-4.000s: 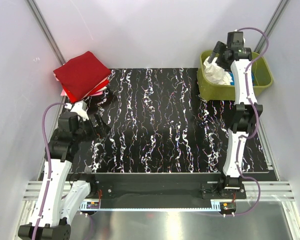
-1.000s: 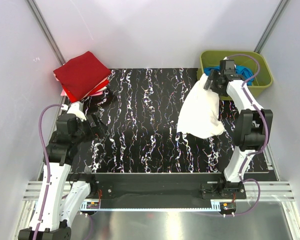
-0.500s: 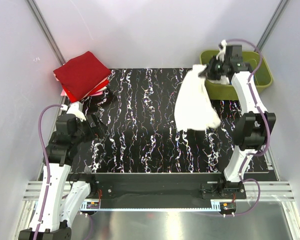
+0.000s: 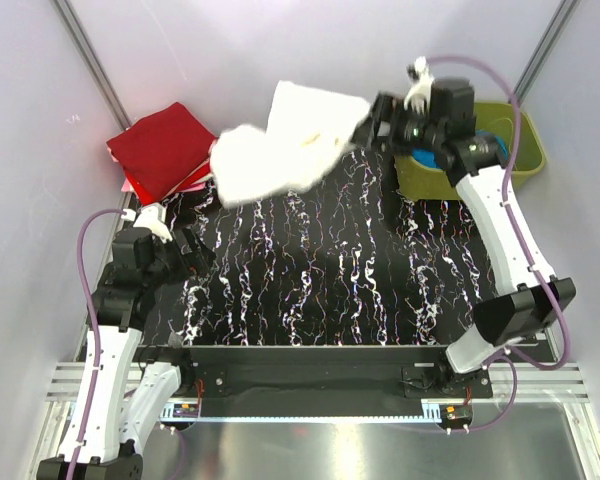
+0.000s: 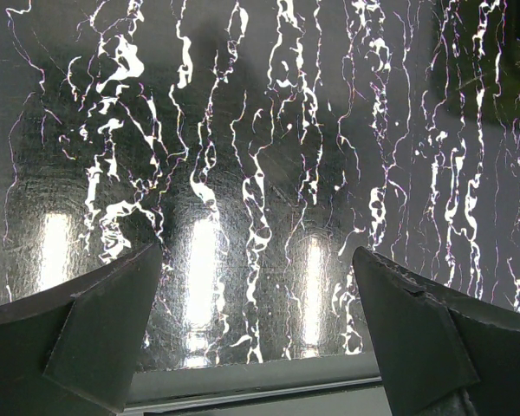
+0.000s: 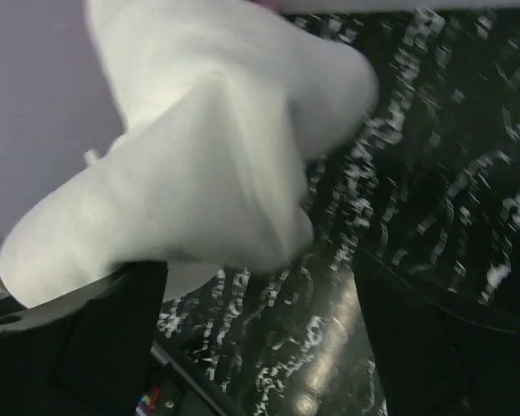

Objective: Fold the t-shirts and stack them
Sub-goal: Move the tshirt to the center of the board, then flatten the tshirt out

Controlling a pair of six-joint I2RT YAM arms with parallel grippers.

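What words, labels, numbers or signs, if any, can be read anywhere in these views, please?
None can be read.
White t-shirt, held in the right end effector: no print shows on the visible side.
Red folded t-shirts: plain.
Green bin: no label visible.
Small circuit board at the table's near edge: any markings too small to read.

The right claw (image 4: 372,127) now swings the white t-shirt (image 4: 280,152) out leftward, above the worktop's (image 4: 330,270) far edge.
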